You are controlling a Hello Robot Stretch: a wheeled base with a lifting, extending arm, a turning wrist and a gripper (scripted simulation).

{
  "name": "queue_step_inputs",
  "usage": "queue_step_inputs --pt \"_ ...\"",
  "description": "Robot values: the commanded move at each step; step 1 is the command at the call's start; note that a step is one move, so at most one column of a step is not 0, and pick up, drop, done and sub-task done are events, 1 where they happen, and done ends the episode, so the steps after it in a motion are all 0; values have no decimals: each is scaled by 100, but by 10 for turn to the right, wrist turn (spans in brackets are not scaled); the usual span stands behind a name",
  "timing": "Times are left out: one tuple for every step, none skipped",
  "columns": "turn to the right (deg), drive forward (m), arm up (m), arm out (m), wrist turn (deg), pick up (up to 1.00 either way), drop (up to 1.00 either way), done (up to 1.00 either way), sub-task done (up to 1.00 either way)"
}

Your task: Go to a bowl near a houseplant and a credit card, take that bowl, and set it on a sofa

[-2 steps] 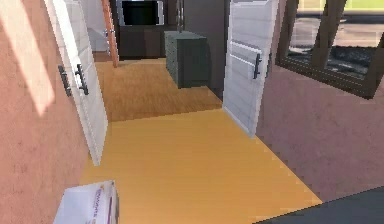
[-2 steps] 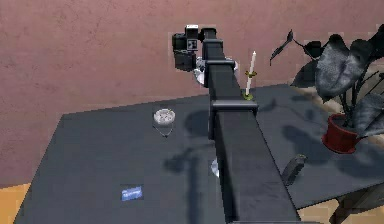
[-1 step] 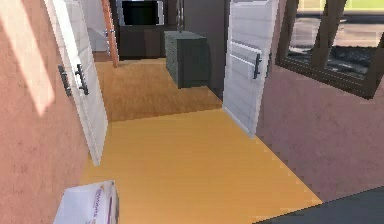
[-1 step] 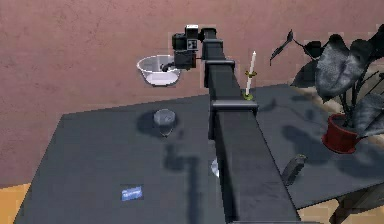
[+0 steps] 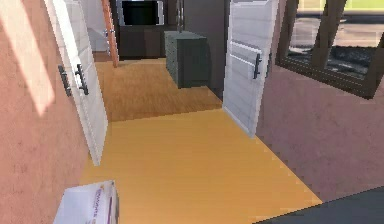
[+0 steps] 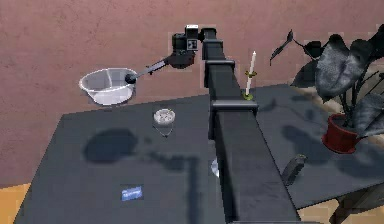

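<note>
My hand (image 6: 150, 70) is dark grey to black, as is my square black arm bar (image 6: 235, 130), which carries two white squares with black marks (image 6: 195, 33). The round see-through bowl (image 6: 108, 87) looks pale whitish-grey with a brighter white rim. The table (image 6: 90, 150) is a plain dark slate grey, and the small flat card (image 6: 131, 192) on it is blue. The broad-leaved houseplant (image 6: 340, 65) is very dark green, in a red pot (image 6: 342, 135). The slim candle (image 6: 253, 65) is cream. The wall (image 6: 60, 30) is mottled dusty pink. In the forward view the near floor (image 5: 200, 160) is plain orange-yellow, and the panelled doors (image 5: 250, 60) are white with dark handles.
</note>
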Motion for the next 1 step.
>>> queue_step_inputs --pt "0 0 0 0 -450 0 0 0 0"
